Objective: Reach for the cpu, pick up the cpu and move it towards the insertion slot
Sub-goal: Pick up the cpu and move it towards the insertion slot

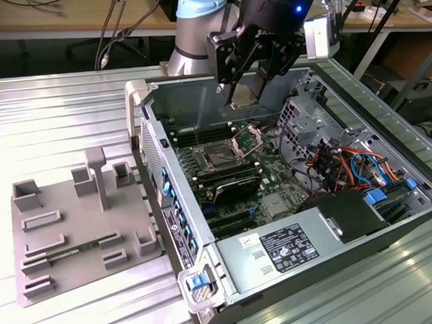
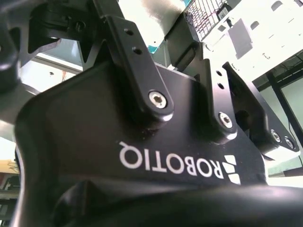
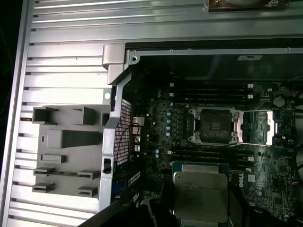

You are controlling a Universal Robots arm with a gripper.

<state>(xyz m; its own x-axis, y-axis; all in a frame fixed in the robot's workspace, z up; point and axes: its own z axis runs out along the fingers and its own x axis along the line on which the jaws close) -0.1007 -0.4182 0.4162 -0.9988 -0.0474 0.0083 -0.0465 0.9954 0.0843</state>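
First wrist view: the cpu [image 3: 200, 196] sits closest to the lens, gripped in the tool [image 3: 200, 208], with dark fingers [image 3: 161, 213] flanking it on opposite sides. Chip look: flat square, lid facing the camera, silvery brushed-metal top with stepped corners. Faint print on it, can't make it out. A thin pale-green rim shows along one edge.

It hangs clear of the motherboard [image 3: 161, 123], over the long black memory slots [image 3: 208, 158]. It is near the insertion slot [image 3: 213, 125] but off to one side and not touching it.

The slot is a dark square in a shiny metal frame, contact field exposed. Its bracket [image 3: 267, 127] is swung open to one side.

Exterior view: the tool hangs high above the open case [image 1: 204, 227], over the back part of the board. A tan sliver between the fingertips looks like the chip edge-on, can't be sure.

The slot lies below it, a bit toward the exterior view's left, with the bracket tilted up beside it. The power supply [image 1: 291, 245] fills the near corner of the case.

Outside the case, on the exterior view's left, a grey plastic tray [image 1: 75, 225] lies on the ribbed metal surface [image 1: 56, 104], just beside the case wall. The arm [image 1: 195, 19] comes in from behind the case.
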